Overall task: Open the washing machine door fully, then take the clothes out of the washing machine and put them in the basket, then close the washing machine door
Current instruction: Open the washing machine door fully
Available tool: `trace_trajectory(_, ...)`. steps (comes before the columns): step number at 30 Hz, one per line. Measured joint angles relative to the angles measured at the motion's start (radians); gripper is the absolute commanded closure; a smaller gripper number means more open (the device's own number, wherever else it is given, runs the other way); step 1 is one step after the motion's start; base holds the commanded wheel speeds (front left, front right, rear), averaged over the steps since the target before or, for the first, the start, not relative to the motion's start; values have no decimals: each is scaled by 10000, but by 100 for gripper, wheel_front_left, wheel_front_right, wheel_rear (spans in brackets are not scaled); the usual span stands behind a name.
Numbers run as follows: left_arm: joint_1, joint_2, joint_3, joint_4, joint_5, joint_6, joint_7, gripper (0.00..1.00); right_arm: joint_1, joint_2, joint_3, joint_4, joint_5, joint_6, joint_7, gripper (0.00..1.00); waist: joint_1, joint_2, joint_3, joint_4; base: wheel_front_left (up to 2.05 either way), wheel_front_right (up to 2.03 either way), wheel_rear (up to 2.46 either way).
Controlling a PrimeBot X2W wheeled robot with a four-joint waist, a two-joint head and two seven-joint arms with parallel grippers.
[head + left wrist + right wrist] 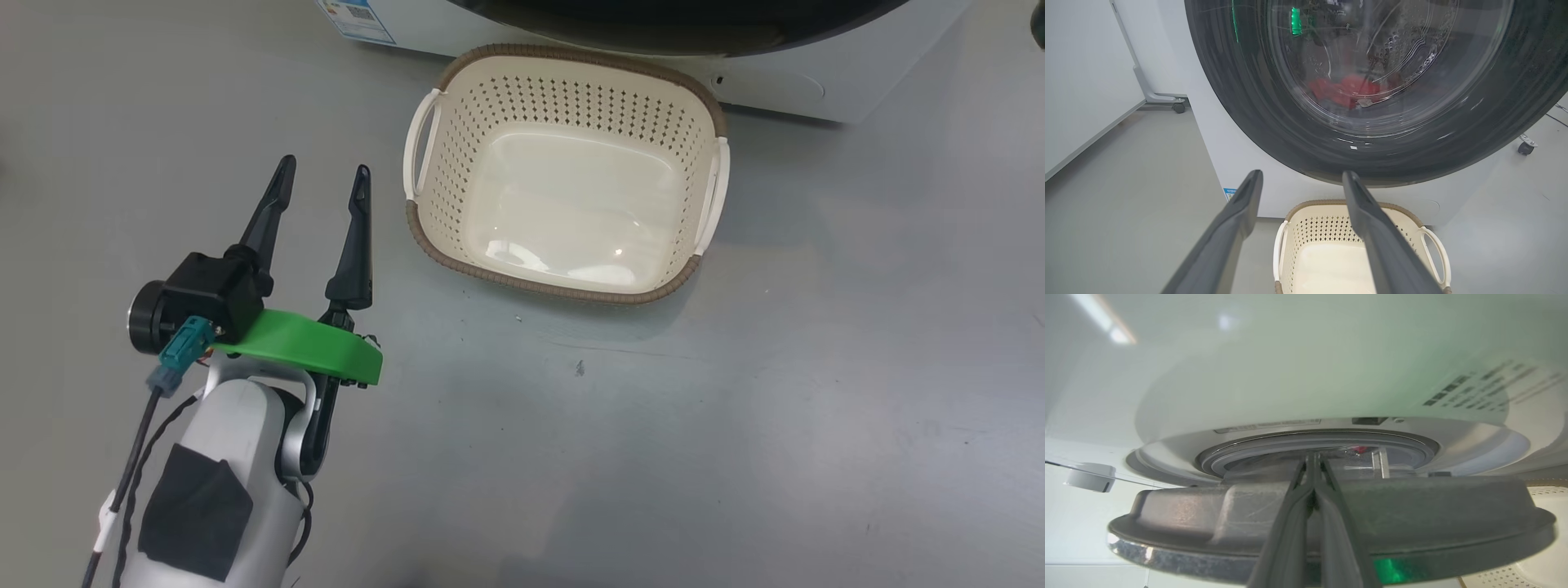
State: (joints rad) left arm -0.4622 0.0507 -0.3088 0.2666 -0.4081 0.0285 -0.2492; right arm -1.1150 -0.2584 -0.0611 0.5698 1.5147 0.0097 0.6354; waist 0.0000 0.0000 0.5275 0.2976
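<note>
The washing machine stands at the top of the head view, with the black rim of the washing machine door just above the cream basket, which is empty. My left gripper hovers open to the left of the basket. In the left wrist view, open fingers point at the door. Red clothes show through its glass, above the basket. The right wrist view shows my right gripper shut, empty, lying across the inner side of the door, which stands ajar from the machine.
A blue sticker marks the machine's lower left corner. A white panel on a castor stands left of the machine, and another castor sits to its right. Bare grey floor spreads in front of the basket.
</note>
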Motion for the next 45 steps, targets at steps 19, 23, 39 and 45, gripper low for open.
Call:
trace_trajectory(19,37,-19,163,362,251,0,-2,0,949,359,209,378,458,690,988,100,0,0,-697,-300,0,0,0)
trace_trajectory(23,159,-21,215,464,251,0,-4,0,1330,454,286,397,577,809,1189,100,0,0,-911,-337,0,0,0)
trace_trajectory(39,718,-21,303,842,295,0,-17,0,2897,1225,723,345,905,1035,1965,100,0,0,-1873,-479,0,0,0)
trace_trajectory(45,972,-19,297,1035,303,0,-17,0,3522,1469,1037,134,988,1057,2305,100,0,0,-2327,-477,0,0,0)
